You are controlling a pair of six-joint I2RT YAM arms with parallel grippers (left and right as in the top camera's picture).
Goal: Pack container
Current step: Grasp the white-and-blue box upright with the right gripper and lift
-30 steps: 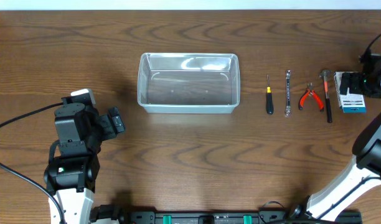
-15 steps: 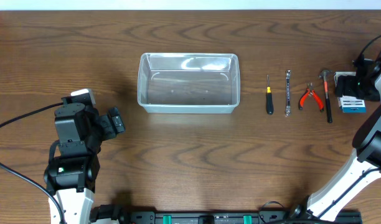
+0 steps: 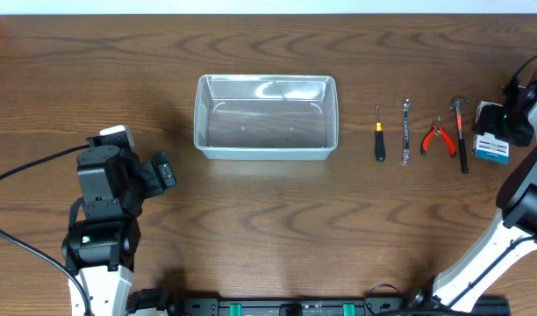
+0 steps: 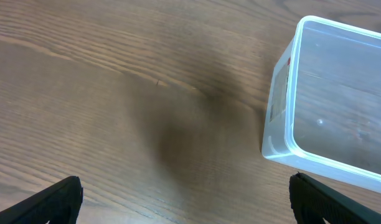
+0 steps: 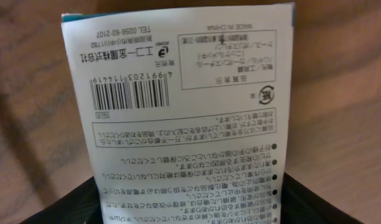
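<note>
Container [image 3: 266,117]: on the table [image 3: 268,219], centre-back, upright, open top, nothing visible inside. Clear walls, wood grain shows through. Long sides run left-right in the overhead view.

Left gripper [image 4: 193,200]: released, fingers spread wide, only the two dark tips show at the bottom corners of the left wrist view. Nothing but bare table between them. It sits well to the left of the container and nearer the front edge. Two rounded corners and the thick rim of the container show at the right of that view. No contact.

Right gripper [image 5: 189,202]: clamped on the small white-and-blue box [image 5: 184,106]. The box fills the gap between the fingers, one dark finger against each long edge. The printed label with barcode faces the wrist camera, text upside down. In the overhead view the box is at the far right of the table, slightly skewed, its upper part hidden under the gripper. Can't tell if it's lifted off the table.

Tool row between container and box, left to right: black-handled screwdriver [image 3: 379,140], slim silver tool [image 3: 406,132], red-handled pliers [image 3: 439,139], hammer [image 3: 462,140]. All lie flat, roughly parallel, apart from each other. The hammer is just beside the box.
</note>
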